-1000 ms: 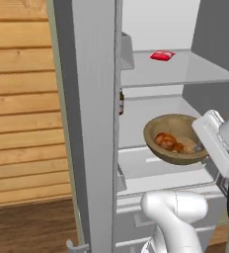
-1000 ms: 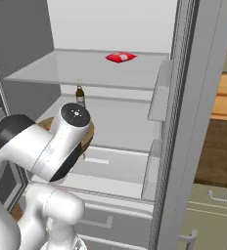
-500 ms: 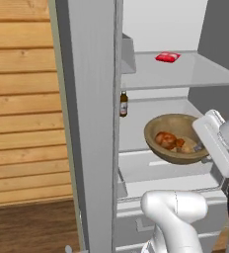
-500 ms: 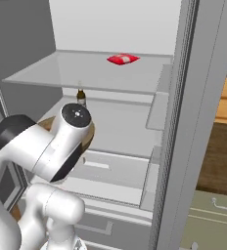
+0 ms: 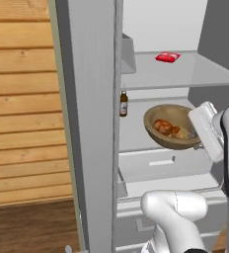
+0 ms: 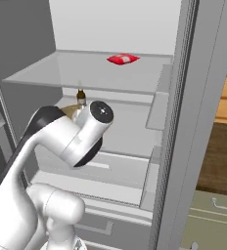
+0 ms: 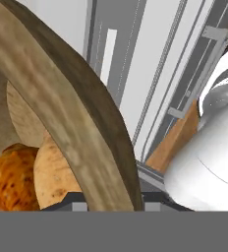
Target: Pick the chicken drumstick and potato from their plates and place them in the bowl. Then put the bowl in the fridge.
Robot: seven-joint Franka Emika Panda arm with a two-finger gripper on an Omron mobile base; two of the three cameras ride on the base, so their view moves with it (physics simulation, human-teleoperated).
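The light-brown wooden bowl hangs tilted inside the open fridge, just above its middle shelf. In the bowl lie the orange-brown chicken drumstick and the pale potato. My gripper is at the bowl's right side, shut on its rim. In the hand view the thick rim runs between my gripper's jaws, with the drumstick and potato just behind it. The plates are out of view.
A small brown bottle stands on the same shelf, left of the bowl. A red packet lies on the glass shelf above. White drawers sit below. The thick grey door stands at the left.
The bowl has risen slightly and moved a little left, further over the shelf. The whole picture has shifted a little with the base. The grip is unchanged.
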